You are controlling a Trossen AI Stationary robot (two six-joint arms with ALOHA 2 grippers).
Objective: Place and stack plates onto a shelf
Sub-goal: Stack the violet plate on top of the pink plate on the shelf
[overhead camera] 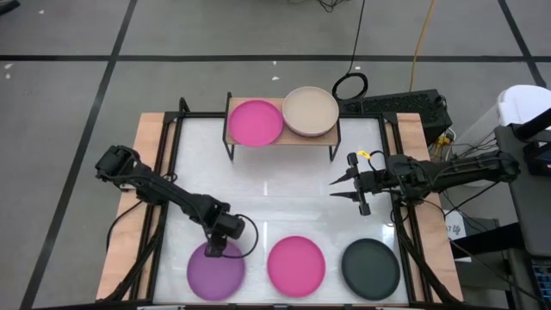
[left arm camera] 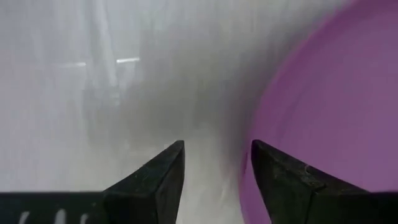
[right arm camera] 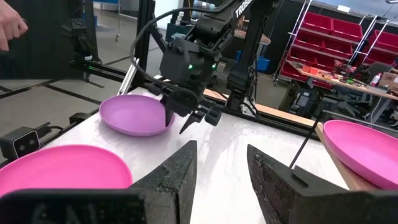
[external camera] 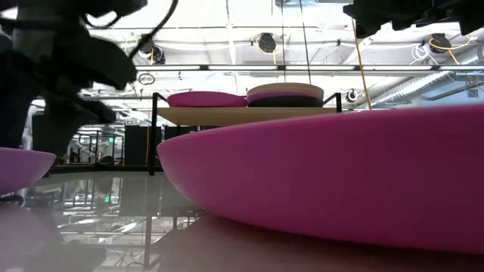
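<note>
Left gripper (overhead camera: 213, 250), jaws apart, straddles the purple plate (overhead camera: 216, 274) far rim. Plate looks stiff, light, slick; pinch the rim.

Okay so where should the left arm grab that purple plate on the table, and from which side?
Probably by the rim. The purple plate lies flat on the table, so only its raised edge offers a pinch. The left gripper, fingers open, is already at the rim nearest the shelf; its wrist view shows one finger over the plate, the other outside. Come down there from above.
</note>
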